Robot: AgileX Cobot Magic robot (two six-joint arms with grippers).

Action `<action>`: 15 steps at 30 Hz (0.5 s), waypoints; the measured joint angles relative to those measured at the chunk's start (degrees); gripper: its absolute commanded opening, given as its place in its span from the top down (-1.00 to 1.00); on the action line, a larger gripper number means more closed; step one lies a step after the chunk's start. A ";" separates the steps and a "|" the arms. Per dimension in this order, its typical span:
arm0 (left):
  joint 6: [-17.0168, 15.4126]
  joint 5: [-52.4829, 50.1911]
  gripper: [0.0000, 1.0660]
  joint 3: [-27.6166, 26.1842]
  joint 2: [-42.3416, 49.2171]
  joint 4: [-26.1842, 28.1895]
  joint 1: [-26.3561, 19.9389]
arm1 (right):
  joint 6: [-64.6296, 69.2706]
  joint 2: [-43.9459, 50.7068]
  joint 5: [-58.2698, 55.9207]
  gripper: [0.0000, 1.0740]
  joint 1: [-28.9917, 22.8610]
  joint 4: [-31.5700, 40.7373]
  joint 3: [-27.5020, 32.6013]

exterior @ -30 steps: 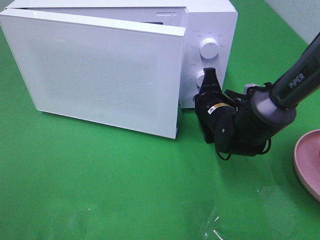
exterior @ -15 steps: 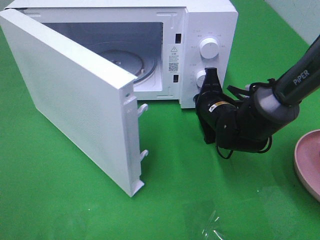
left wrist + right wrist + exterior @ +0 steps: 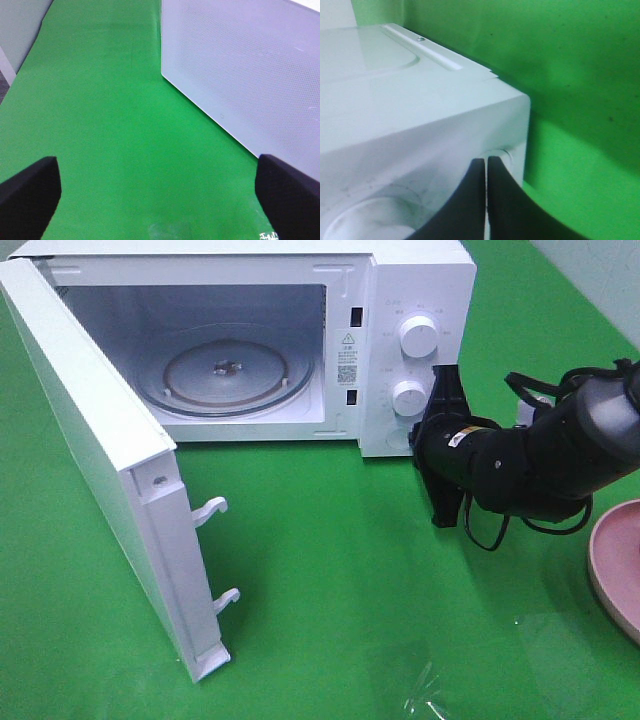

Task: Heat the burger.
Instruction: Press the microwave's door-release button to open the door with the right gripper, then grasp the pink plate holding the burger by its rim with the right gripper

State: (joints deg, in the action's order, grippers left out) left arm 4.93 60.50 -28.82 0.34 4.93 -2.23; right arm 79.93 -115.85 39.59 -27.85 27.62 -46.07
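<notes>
The burger is not in any view. The white microwave (image 3: 420, 280) stands at the back with its door (image 3: 90, 440) swung wide open to the left, and the glass turntable (image 3: 225, 370) inside is bare. My right gripper (image 3: 447, 378) is shut and empty, at the right edge of the control panel beside the lower knob (image 3: 407, 396). In the right wrist view its fingers (image 3: 486, 170) are pressed together, close against the microwave's corner (image 3: 420, 110). My left gripper (image 3: 160, 200) is open and empty, high over the green table, facing the outside of the door (image 3: 250, 75).
A round pink plate (image 3: 615, 560) lies at the right edge of the table, with nothing showing on its visible part. The open door juts far forward on the left. The table (image 3: 350, 590) is green cloth, with a shiny clear patch (image 3: 425, 695) near the front.
The microwave door has swung from nearly closed to wide open. My right gripper has moved right, away from the front of the control panel to its right edge.
</notes>
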 measured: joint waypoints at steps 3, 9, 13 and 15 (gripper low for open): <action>0.00 0.00 -0.83 0.00 0.00 0.00 0.00 | -1.55 1.09 -2.98 1.00 0.00 0.00 0.80; 0.00 0.00 -0.83 0.00 0.00 0.00 0.00 | -10.89 5.39 -12.78 1.00 0.00 -0.06 2.01; 0.00 0.00 -0.83 0.00 0.00 0.00 0.00 | -17.76 7.39 -17.70 0.98 0.00 -0.06 2.06; 0.00 0.00 -0.83 0.00 0.00 0.00 0.00 | -28.48 10.14 -22.86 0.96 0.00 -0.06 2.06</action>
State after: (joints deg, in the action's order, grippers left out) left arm 4.93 60.50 -28.82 0.34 4.93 -2.23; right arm 51.45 -105.71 16.73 -27.85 27.56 -44.00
